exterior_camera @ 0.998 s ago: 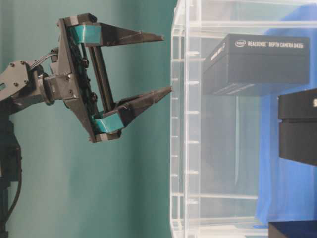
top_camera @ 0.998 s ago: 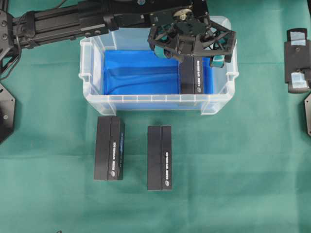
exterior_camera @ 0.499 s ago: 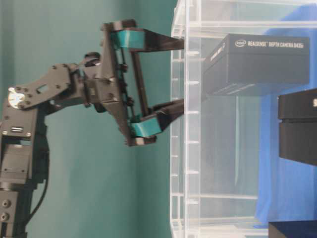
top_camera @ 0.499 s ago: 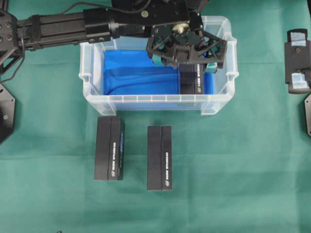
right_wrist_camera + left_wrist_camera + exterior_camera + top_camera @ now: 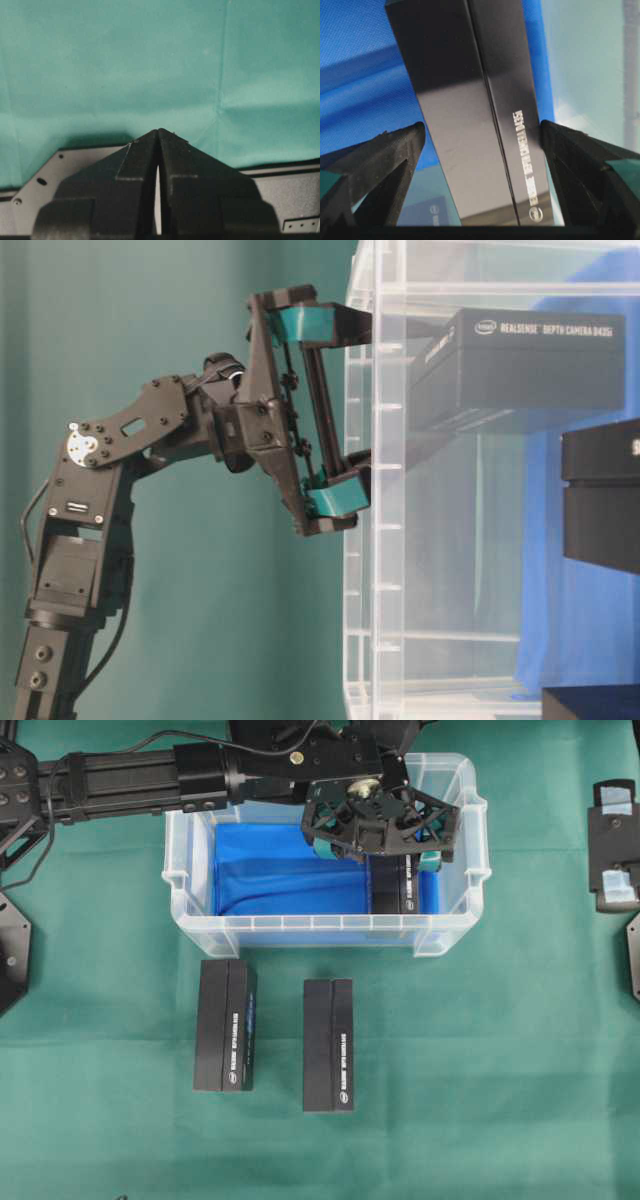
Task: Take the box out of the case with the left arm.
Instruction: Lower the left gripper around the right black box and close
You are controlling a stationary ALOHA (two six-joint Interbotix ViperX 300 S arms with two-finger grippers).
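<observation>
Left end effector (image 5: 480, 150) — wide open astride the box (image 5: 470, 110) in the case (image 5: 300, 925); risk — fingers snag the case wall, slipping off.

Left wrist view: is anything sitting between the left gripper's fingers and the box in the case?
Nothing. In the left wrist view the open left gripper straddles the black box, with only blue sheet and the clear case showing in the gaps beside each finger.

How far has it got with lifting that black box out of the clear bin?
Two black boxes already lie outside on the green cloth. The left hand is open and lowered into the case, its fingers either side of the last box, not yet closed. Gripping and lifting out remain.
</observation>
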